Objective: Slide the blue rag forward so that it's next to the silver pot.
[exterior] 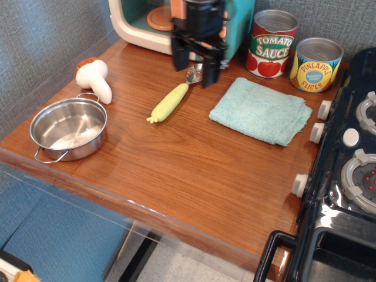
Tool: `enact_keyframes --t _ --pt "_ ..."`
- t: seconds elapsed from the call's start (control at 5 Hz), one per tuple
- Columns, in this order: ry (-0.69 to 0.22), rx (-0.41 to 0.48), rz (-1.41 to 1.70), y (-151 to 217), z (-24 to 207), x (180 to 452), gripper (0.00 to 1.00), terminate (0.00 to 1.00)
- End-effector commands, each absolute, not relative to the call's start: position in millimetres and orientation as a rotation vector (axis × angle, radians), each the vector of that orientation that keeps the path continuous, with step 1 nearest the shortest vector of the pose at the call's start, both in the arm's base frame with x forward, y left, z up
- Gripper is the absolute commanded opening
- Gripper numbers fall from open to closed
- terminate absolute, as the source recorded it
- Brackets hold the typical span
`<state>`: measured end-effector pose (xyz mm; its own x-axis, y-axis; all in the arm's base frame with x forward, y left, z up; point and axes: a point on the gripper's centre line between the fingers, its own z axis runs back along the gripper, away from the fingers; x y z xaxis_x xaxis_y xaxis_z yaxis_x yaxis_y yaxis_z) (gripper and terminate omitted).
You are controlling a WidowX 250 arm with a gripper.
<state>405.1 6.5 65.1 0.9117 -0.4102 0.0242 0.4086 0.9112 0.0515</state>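
The blue rag lies folded on the wooden table at the right, near the stove edge. The silver pot stands empty at the front left, far from the rag. My black gripper hangs open above the table at the back, over the bowl end of the spoon, just left of the rag's back corner. Its two fingers point down with a gap between them and hold nothing.
A yellow-handled spoon lies between pot and rag. A toy mushroom lies behind the pot. A toy microwave and two cans stand at the back. A black stove borders the right.
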Motion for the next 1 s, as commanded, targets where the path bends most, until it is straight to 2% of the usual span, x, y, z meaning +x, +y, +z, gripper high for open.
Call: enact_keyframes --t 0.0,0.4,0.8 --pt "-0.089 0.089 -0.438 -41 74 409 1.0 0.0" --pt "-0.035 0.092 -0.413 -56 45 412 1.0 0.0" --pt "-0.007 0.137 -0.417 -45 8 397 1.0 0.0"
